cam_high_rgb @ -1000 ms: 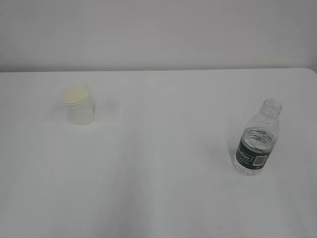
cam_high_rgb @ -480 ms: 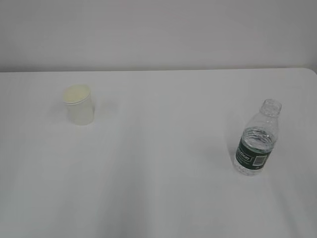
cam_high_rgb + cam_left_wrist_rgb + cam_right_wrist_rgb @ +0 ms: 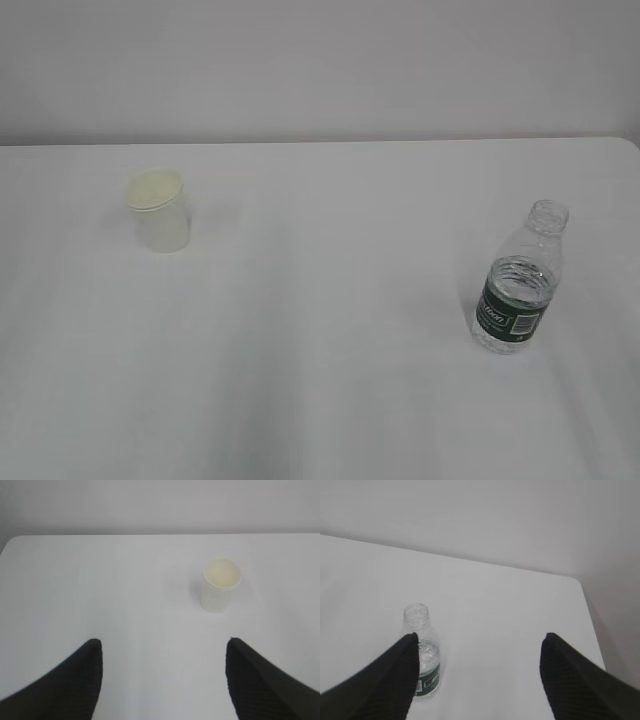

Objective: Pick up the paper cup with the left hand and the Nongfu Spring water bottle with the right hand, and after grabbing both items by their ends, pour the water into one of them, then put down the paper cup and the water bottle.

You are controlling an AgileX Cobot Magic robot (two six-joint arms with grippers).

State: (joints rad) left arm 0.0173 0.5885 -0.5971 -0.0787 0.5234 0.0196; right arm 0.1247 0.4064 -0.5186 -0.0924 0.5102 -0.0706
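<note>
White tabletop [image 3: 320, 350], both arms back, nothing picked up yet.

Paper cup [image 3: 159, 211] stands upright far left, Nongfu Spring water bottle [image 3: 518, 281] upright and uncapped near right, well apart, water [image 3: 520, 283] inside the bottle. Left claw [image 3: 162, 680] gapes wide and empty, cup ahead and a touch right of its line. Right claw [image 3: 477, 677] is wide too, bottle just beside its left finger. We're at the approach: each claw needs to centre on its target, advance, then close.
</note>
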